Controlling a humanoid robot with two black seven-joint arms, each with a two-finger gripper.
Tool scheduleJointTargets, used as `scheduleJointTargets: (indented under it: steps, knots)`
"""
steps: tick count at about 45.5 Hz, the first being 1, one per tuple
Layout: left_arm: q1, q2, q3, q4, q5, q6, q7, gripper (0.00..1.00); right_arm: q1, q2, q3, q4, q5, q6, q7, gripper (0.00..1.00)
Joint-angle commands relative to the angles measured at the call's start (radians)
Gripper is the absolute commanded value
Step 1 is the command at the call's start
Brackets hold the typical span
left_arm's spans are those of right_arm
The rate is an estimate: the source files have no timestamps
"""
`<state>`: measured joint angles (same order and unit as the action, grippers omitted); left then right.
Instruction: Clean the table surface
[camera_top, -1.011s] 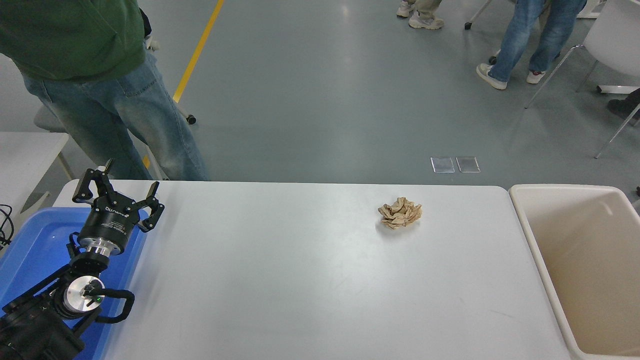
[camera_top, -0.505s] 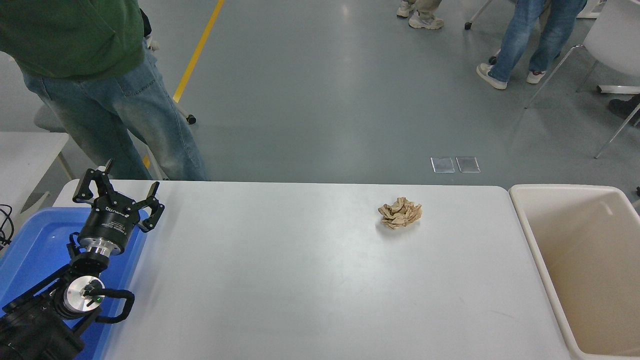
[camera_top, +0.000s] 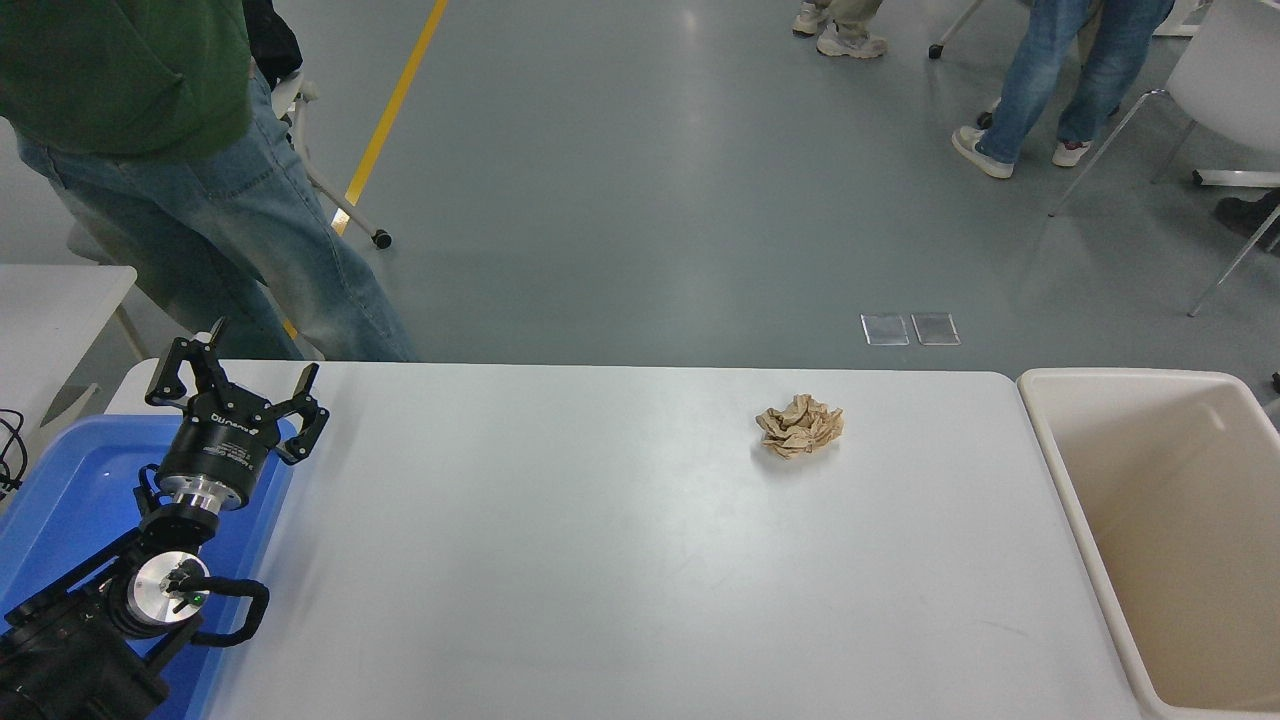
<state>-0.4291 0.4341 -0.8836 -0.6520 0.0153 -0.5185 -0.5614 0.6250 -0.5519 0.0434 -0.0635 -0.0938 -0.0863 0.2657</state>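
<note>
The white table surface (camera_top: 600, 560) fills the lower half of the head view. A crumpled ball of brown paper (camera_top: 799, 426) lies on it, right of the middle and near the far edge. My left gripper (camera_top: 262, 360) is parked at the lower left over a blue bin, open, with nothing between its fingers, far from the paper. The right arm is out of view.
A blue plastic bin (camera_top: 70, 490) sits at the table's left end under my left arm. A beige tub (camera_top: 1060, 470) stands against the table's right end. A person in jeans and a green top (camera_top: 200, 200) stands at the far left corner. More people and chairs are further back.
The person at the far left has shifted a little to the left, uncovering a wheeled chair base behind. The arm and the paper have not moved.
</note>
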Motion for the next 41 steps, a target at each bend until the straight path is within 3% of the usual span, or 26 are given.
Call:
scheduleJointTargets:
  steps: [1, 10, 35, 41]
  knots:
    - [0.000, 0.000, 0.000, 0.000, 0.000, 0.000, 0.000, 0.99, 0.038, -0.025, 0.246, 0.025, 0.031, 0.075, -0.045, 1.00]
    - [0.000, 0.000, 0.000, 0.000, 0.000, 0.000, 0.000, 0.99, 0.035, -0.091, 0.484, 0.171, 0.029, 0.189, -0.063, 1.00]
    - [0.000, 0.000, 0.000, 0.000, 0.000, 0.000, 0.000, 0.99, -0.097, -0.174, 0.768, 0.703, 0.031, 0.220, -0.056, 1.00]
    - [0.000, 0.000, 0.000, 0.000, 0.000, 0.000, 0.000, 0.99, -0.136, -0.168, 0.849, 0.803, 0.032, 0.276, -0.062, 1.00]
